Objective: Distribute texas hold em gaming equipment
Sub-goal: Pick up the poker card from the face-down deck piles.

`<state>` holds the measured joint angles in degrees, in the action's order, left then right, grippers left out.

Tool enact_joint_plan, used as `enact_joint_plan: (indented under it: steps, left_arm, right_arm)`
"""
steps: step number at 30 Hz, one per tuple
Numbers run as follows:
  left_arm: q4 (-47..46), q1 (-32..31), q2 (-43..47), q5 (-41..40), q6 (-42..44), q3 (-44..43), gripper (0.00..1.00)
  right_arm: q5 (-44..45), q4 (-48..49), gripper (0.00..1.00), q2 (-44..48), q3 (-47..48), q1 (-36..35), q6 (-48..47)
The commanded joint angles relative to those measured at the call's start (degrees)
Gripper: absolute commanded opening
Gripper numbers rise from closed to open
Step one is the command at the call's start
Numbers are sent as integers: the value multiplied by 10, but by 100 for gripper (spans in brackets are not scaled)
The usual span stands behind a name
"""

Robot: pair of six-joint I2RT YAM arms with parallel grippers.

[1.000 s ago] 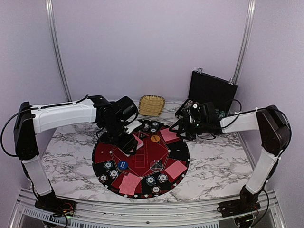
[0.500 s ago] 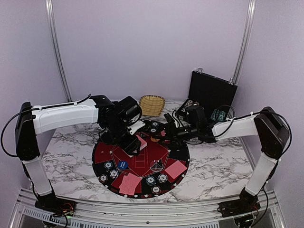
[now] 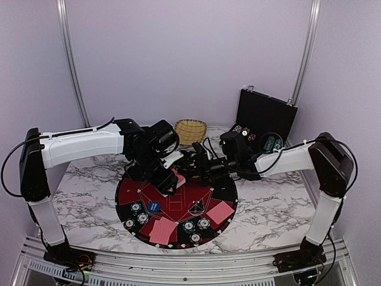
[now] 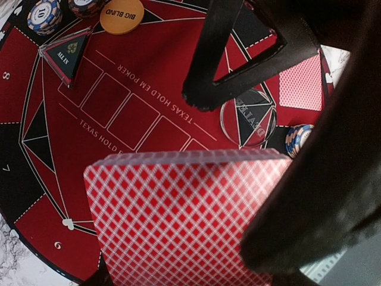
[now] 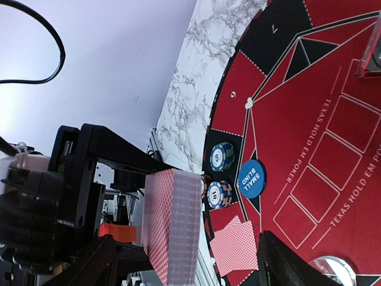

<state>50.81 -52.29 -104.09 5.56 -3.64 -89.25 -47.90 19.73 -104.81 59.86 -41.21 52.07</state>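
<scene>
- Clamped between the jaws of the left gripper (image 3: 168, 180): a deck of red-backed cards (image 3: 177, 177), held over the round mat (image 3: 128, 196) between its centre and 12 o'clock.
- At 1 o'clock over the mat's rim, the right gripper (image 3: 196, 162), jaws wide apart and nothing between them, pointed towards the deck and just beside the left gripper. Touching it or not: cannot tell.
- In the right wrist view, the deck framed between that gripper's two spread fingers (image 5: 89, 265), apart from both.
- Flat on the mat at 8 o'clock, the blue Small Blind button (image 3: 154, 207), with teal-and-white chips (image 3: 136, 207) just beside it towards the rim.
- Only in the left wrist view, at that picture's 11 o'clock, the orange Big Blind button (image 4: 122, 15), flat on the mat with two chips beside it.
- Near that picture's centre, a clear Dealer button (image 4: 247, 117) flat on the mat, and at its 10 o'clock a triangular All In marker (image 4: 65, 53).
- Face down on the mat, a dealt pair at 7 o'clock (image 3: 162, 230) and a second pair at 4 o'clock (image 3: 220, 212).
- Near 6 o'clock, a further cluster of chips (image 3: 195, 227).
- Beyond the mat at 12 o'clock, a wicker basket (image 3: 190, 131); at 2 o'clock, a black case (image 3: 265, 113) with its lid upright.
</scene>
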Motion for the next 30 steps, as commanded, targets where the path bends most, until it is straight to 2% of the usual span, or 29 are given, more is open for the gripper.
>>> enact_joint_plan:
  steps: [1,11,18,30]
  left_arm:
    - [8,-3,-8,7,1,-22,49]
    - [7,-4,-5,6,2,-25,49]
    - [8,-3,4,-2,3,-19,49]
    - [8,-3,11,-6,2,-9,49]
  right_arm:
    - [-14,30,79,-22,36,-17,18]
    - [-11,34,76,-59,57,-41,25]
    - [23,-25,63,-61,60,-38,-16]
    - [34,-29,59,-36,38,-18,-24]
